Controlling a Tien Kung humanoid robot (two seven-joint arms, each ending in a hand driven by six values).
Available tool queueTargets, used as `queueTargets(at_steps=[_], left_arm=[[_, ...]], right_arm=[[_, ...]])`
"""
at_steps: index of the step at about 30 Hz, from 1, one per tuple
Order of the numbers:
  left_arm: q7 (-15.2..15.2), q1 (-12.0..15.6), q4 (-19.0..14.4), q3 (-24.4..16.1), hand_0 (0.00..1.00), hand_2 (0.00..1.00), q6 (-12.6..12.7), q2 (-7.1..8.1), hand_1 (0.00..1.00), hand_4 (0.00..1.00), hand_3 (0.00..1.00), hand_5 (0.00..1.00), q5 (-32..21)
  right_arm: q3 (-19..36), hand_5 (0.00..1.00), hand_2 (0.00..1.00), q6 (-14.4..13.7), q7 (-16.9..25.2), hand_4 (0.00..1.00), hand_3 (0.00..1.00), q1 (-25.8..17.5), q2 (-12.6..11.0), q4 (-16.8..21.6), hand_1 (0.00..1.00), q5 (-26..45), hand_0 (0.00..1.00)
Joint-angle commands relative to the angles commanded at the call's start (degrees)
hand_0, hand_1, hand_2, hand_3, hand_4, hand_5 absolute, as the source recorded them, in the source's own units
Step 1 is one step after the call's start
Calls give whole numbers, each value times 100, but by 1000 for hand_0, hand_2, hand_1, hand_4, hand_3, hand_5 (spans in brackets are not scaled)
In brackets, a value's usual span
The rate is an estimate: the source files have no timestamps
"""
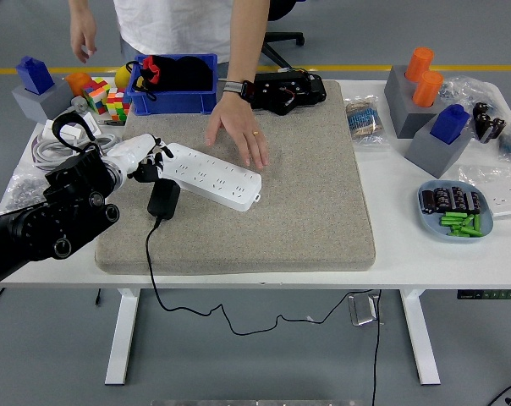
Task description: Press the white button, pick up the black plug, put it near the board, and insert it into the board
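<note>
A white power strip (209, 175) lies slanted on the grey mat (239, 194). A black plug (163, 200) lies on the mat just in front of the strip's left end, its black cable (148, 254) trailing off the table's front edge. My left hand (145, 158) reaches in from the left and sits at the strip's left end, fingers curled, fingertips touching or nearly touching it. A person's hand (240, 131) rests flat on the mat just behind the strip's right part. The right arm is out of view.
A blue bin (175, 85) and a black device (277, 90) stand at the mat's back edge. Coloured cubes (107, 97) and white cables (48, 144) lie at the left. Grey blocks (425, 110) and a blue dish (455, 211) sit on the right.
</note>
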Motion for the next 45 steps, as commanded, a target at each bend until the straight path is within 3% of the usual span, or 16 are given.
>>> queueTargets(at_steps=[17,27,45], left_arm=[[42,-214,444,228,2,59,13,-267,7,2,678,2,-2],[67,-322,645,579,2,59,-21,-391,7,2,678,2,39],[95,-462,785,898,2,59,-48,-542,6,2,676,2,108]], right_arm=[[-294,653,871,15,-21,853,838,-5,-2,9,827,156,843],[-401,650,870,17,-28,852,836,7,5,23,824,210,842],[-441,645,867,19,-35,849,834,32,16,16,821,254,839]])
